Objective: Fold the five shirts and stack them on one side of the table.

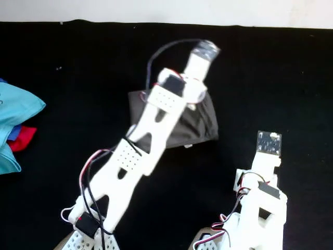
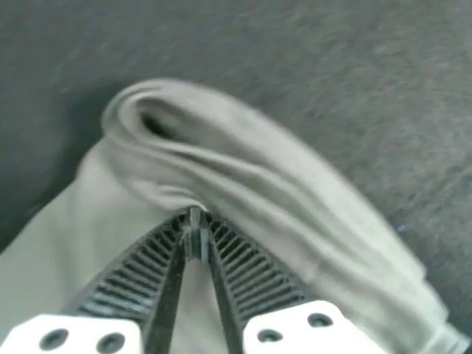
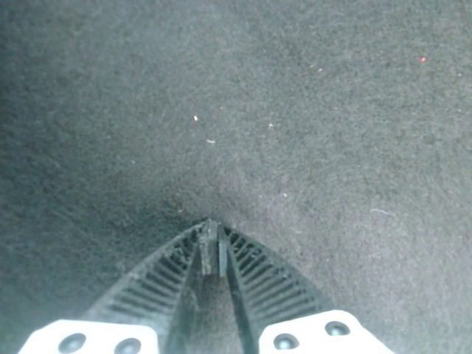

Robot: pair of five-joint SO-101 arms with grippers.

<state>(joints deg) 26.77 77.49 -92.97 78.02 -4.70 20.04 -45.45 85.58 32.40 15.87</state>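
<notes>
We work over a table covered in matte black, slightly fuzzy cloth, which fills nearly the whole high view. Across the middle of that view the left arm, white perforated plastic with trailing wires, stretches from the lower left corner up to the centre, because the grey shirt lies there.

That shirt is a soft, limp knit gathered into a compact, roughly four-sided bundle, with one edge rolled into a thick rounded fold. At the left edge of the frame lies a loose heap of other shirts in teal, blue and red, crumpled, not flat; we take these as waiting their turn.

The right arm sits in the lower right, apart from the cloth, probably parked out of the way.

The left gripper pinches the rolled fold between ribbed dark fingers. The right gripper is pressed together on nothing, above bare tablecloth.
</notes>
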